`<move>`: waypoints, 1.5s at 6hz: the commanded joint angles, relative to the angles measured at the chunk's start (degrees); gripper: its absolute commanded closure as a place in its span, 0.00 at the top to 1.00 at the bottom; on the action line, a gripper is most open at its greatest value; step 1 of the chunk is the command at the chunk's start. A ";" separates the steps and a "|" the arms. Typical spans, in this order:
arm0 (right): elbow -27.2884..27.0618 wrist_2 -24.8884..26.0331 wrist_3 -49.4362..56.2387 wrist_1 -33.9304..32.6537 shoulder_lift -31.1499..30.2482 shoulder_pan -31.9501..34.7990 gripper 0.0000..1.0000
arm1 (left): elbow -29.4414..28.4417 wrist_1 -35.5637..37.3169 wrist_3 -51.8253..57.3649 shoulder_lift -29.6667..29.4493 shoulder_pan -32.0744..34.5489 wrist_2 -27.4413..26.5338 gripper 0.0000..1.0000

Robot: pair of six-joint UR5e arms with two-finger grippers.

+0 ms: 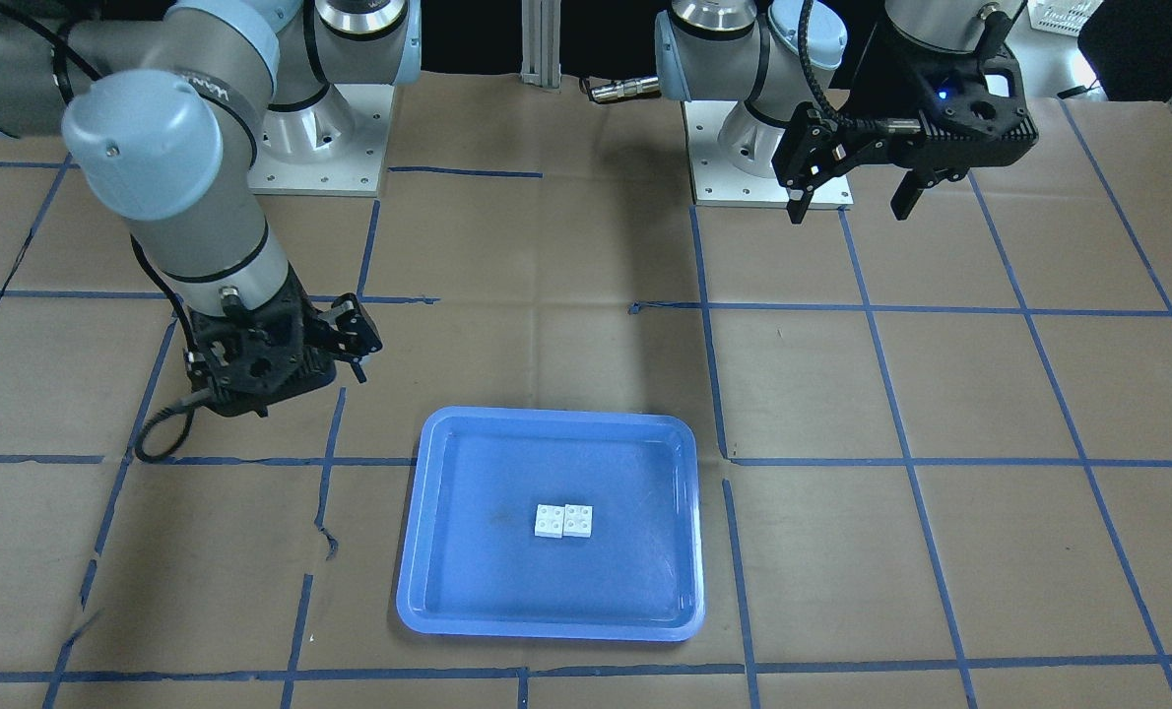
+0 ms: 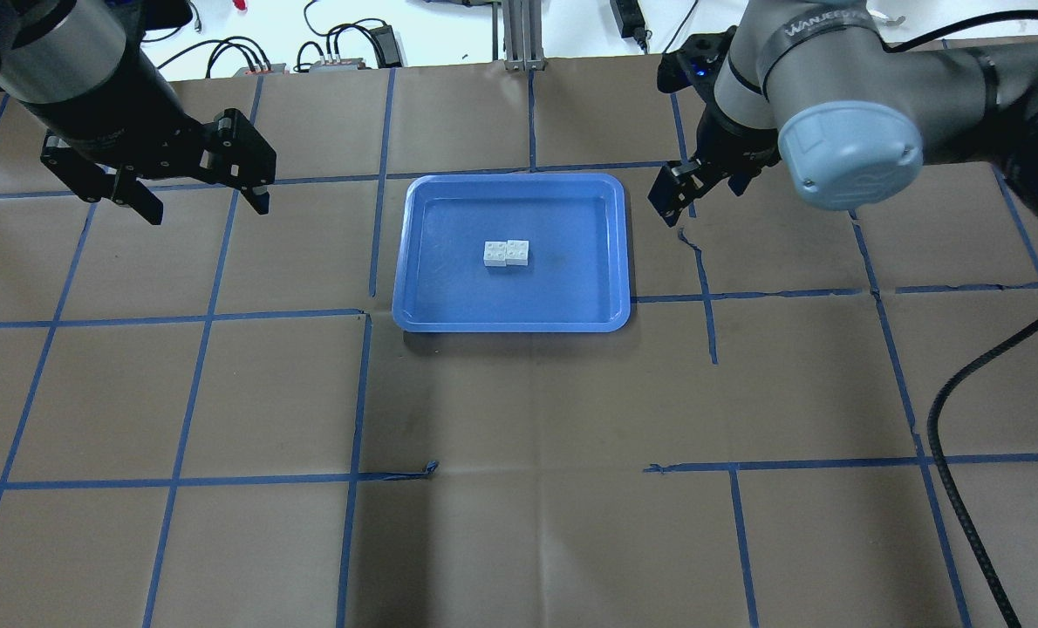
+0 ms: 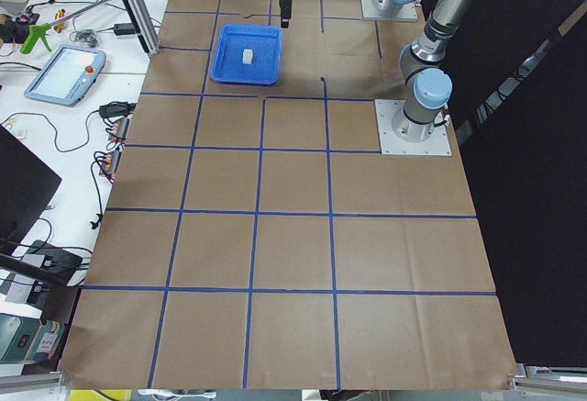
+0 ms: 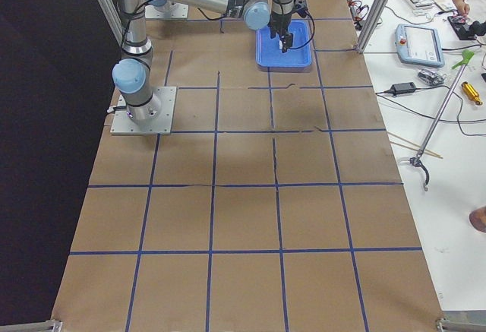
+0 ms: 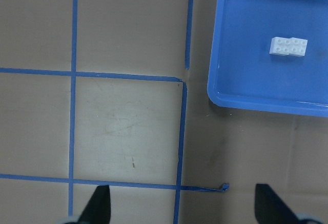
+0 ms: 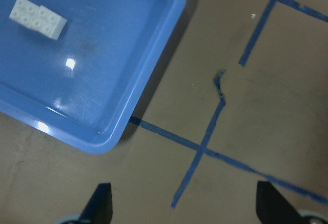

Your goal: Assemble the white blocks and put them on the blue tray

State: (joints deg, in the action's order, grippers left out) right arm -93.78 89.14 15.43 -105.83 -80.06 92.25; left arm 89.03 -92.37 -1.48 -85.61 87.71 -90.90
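Two tiny white square plastic bricks (image 1: 563,521) with round studs lie touching side by side near the middle of the large shallow blue plastic tray (image 1: 556,416) on the brown paper-covered desk (image 1: 941,394). The right gripper (image 6: 185,206) hangs just beside the tray and the left gripper (image 1: 850,205) farther off. Both are spread wide and empty.

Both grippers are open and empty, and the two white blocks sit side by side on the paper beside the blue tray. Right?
No: the white blocks lie inside the blue tray, near its middle, as the overhead view shows. The left gripper and right gripper are open and empty, the blocks side by side.
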 commanded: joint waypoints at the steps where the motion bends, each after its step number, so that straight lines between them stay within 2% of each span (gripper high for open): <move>1: 7.33 3.58 -16.24 15.13 -4.74 -0.58 1.00 | 0.00 0.00 0.07 0.00 0.00 -0.07 0.99; 2: 12.86 3.32 -16.66 22.95 -5.01 -1.02 1.00 | 0.00 0.00 -0.02 0.00 0.00 -0.07 0.99; 3: 15.70 2.97 -16.84 27.56 -6.06 -1.02 1.00 | 0.00 0.00 0.07 0.00 0.00 -0.07 0.99; 4: 13.90 2.62 -18.41 26.65 -6.16 -0.67 1.00 | 0.00 0.00 0.07 0.00 0.00 -0.07 0.99; 5: 11.01 2.70 -17.99 22.37 -6.25 -1.19 1.00 | 0.00 0.00 0.07 0.00 0.09 -0.07 0.99; 7: 10.90 1.83 -18.33 22.24 -6.33 -1.38 1.00 | 0.09 0.00 -0.02 0.00 0.09 -2.25 0.99; 9: 10.90 1.83 -18.42 22.24 -6.42 -1.37 1.00 | 0.09 0.00 -0.02 -0.08 0.09 -2.26 0.99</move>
State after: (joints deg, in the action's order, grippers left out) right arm -82.85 91.02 -2.95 -83.56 -86.46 90.88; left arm 89.12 -92.37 -1.49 -85.63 87.80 -93.08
